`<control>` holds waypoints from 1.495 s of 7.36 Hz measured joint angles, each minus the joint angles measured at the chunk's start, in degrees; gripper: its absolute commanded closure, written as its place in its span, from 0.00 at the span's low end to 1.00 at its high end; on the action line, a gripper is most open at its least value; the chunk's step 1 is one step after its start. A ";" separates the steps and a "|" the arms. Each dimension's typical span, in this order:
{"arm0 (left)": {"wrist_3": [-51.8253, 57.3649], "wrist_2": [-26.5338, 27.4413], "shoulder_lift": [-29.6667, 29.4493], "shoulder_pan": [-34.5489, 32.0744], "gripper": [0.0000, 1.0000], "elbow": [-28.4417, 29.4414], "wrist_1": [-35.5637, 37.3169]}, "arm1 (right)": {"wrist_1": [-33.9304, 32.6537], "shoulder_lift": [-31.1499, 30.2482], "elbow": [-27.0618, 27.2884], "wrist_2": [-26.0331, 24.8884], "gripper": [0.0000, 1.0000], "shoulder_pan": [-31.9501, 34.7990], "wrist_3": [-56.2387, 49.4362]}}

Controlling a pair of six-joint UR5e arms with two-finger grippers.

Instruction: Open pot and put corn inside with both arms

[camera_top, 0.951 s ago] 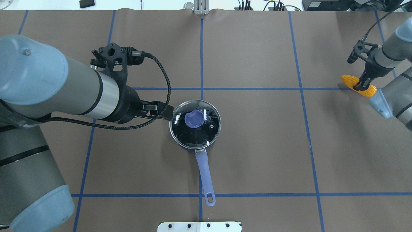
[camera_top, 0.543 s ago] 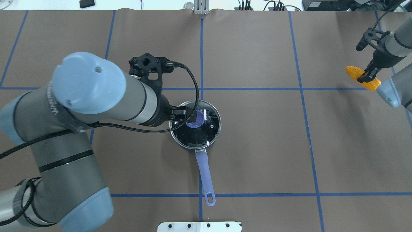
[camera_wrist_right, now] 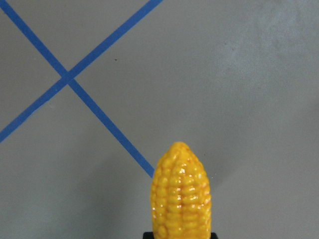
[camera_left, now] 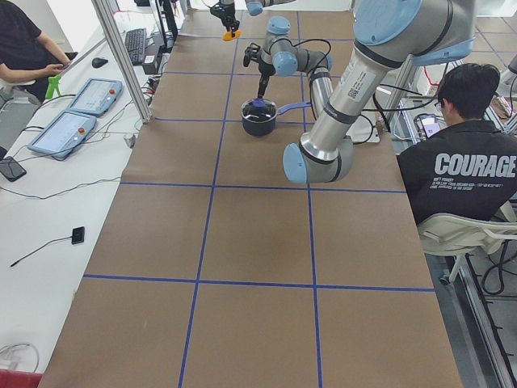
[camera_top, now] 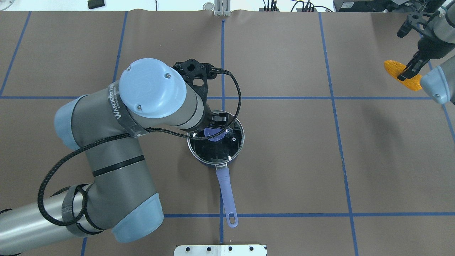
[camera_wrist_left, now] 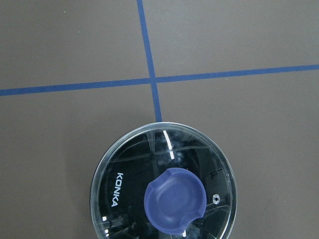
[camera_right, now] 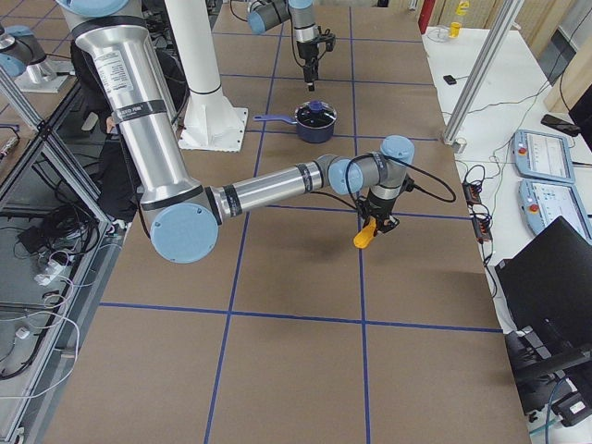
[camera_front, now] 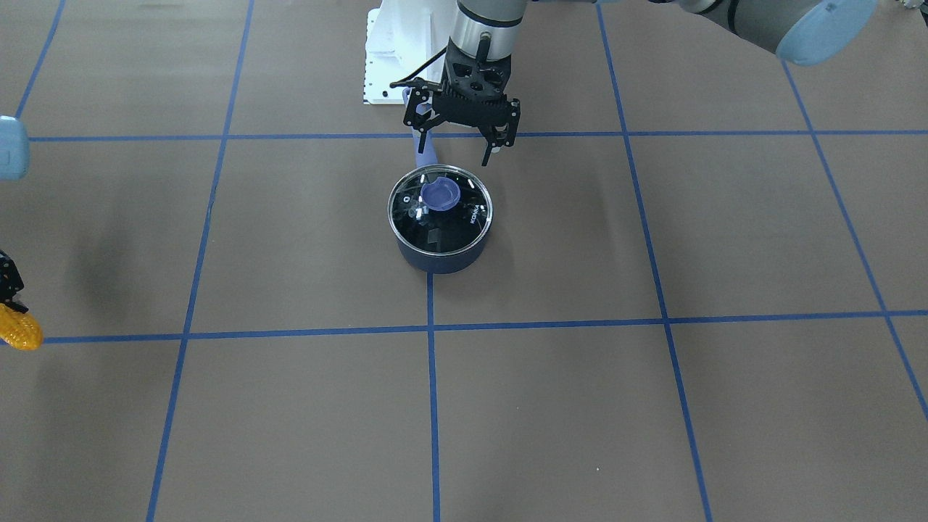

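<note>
pot handle [camera_top: 226,193]: nearest my side, sticks out at 6 o'clock on the overhead. Leaving it alone.
pot [camera_front: 441,257]: dark blue, sits mid-desk [camera_top: 284,160] with the cover on. Not opened yet.
lid [camera_wrist_left: 129,189]: glass in a metal rim. I judge it stiff, slick and breakable, so no pinching the pane or rim.
knob [camera_wrist_left: 175,200]: blue disc at lid centre, the only sane grab point. I'd pinch across its sides and lift straight up; the lid looks light but could swing if taken off-centre.
left claw [camera_front: 457,145]: spread wide, empty, hanging over the lid, clear of the knob.
corn [camera_top: 394,67]: about 2 o'clock from the pot, well apart, apparently off the desk. Looks hard, glossy and light; the bumpy kernels should help the grip.
right claw [camera_top: 408,74]: clenched across the corn's middle, both ends poking out.
</note>
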 measured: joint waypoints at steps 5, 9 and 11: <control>4.16 2.50 -1.53 -0.23 0.03 10.81 -7.98 | -1.42 0.03 1.74 1.15 0.64 1.20 -0.04; 4.30 2.10 -1.45 -0.16 0.03 12.55 -9.70 | -1.47 0.06 1.91 1.37 0.64 1.32 0.03; 4.32 1.87 -1.27 -0.12 0.03 12.47 -9.32 | -1.48 0.06 1.82 1.37 0.64 1.44 -0.01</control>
